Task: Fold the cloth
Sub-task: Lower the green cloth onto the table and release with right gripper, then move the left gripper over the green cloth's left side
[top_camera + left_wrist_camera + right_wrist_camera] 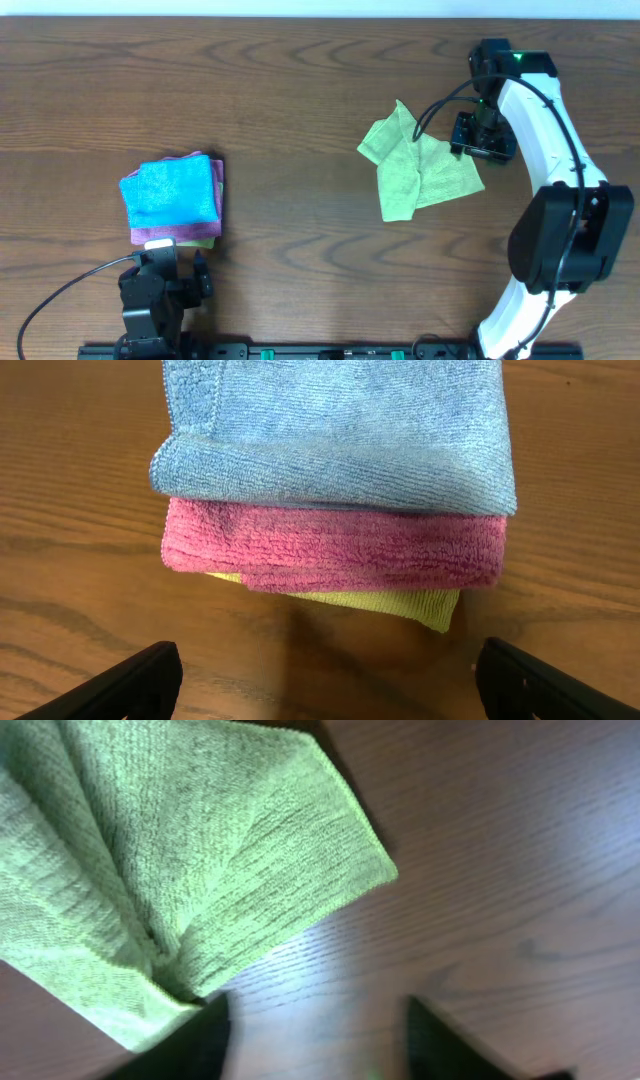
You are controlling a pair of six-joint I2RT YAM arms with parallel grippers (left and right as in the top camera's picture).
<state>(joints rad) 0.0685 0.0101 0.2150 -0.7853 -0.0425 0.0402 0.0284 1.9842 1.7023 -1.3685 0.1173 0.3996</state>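
A crumpled light green cloth (pixel 418 166) lies on the wood table right of centre; in the right wrist view (pixel 170 850) it fills the upper left. My right gripper (pixel 482 140) is open and empty, hovering at the cloth's right edge, its fingers (pixel 315 1035) over bare wood just beside the cloth's corner. My left gripper (pixel 165 270) is open and empty near the front left edge, its fingers (pixel 325 680) just short of a pile of folded cloths.
A pile of folded cloths (pixel 172 198) sits at the left: blue (pixel 340 430) on top, pink (pixel 330 550) under it, yellow-green (pixel 400 605) at the bottom. The right arm (pixel 560 200) stands along the right side.
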